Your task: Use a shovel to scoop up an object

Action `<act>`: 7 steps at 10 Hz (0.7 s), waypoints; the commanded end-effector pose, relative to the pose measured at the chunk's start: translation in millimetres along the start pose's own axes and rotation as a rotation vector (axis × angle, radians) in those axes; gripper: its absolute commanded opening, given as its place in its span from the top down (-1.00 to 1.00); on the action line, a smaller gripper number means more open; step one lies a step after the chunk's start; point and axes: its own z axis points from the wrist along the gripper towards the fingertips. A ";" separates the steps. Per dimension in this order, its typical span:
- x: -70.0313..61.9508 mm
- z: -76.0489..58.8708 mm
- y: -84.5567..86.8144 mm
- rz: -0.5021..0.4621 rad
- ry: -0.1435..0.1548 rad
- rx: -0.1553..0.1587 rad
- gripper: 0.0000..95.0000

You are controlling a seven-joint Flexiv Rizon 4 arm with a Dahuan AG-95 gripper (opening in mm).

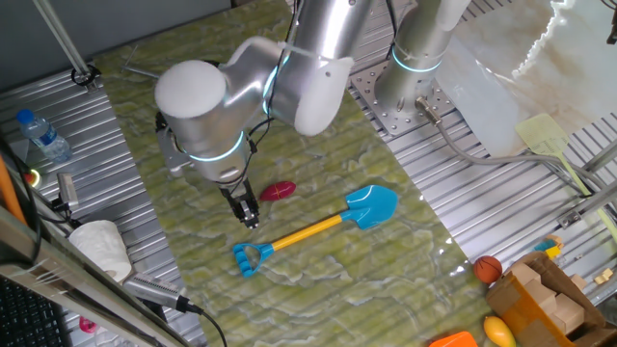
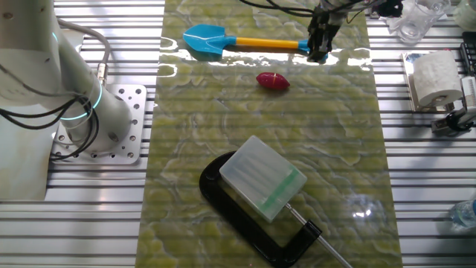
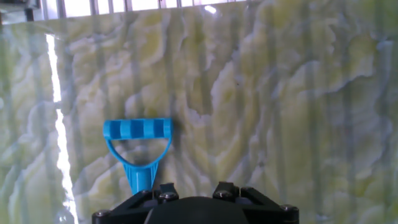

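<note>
Blue D-grip of the shovel [image 3: 137,146] is seen just ahead-left of the gripper [image 1: 250,216], its yellow shaft running under the jaws, whose opening cannot be told. The object [image 1: 278,191] lies beside them.

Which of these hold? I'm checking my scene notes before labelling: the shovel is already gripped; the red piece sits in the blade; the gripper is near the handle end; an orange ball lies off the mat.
1. The shovel is already gripped: false. It lies flat on the mat, and the gripper hovers by its shaft.
2. The red piece sits in the blade: false. It lies on the mat, apart from the shovel.
3. The gripper is near the handle end: true.
4. An orange ball lies off the mat: true.
</note>
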 end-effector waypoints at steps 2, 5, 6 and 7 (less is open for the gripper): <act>1.8 -1.1 -1.6 -0.001 -0.038 0.015 0.60; 1.8 -1.1 -1.6 -0.041 -0.078 -0.018 0.20; 1.8 -1.1 -1.6 -0.036 -0.067 -0.024 0.20; 1.8 -1.1 -1.6 -0.037 -0.056 -0.033 0.20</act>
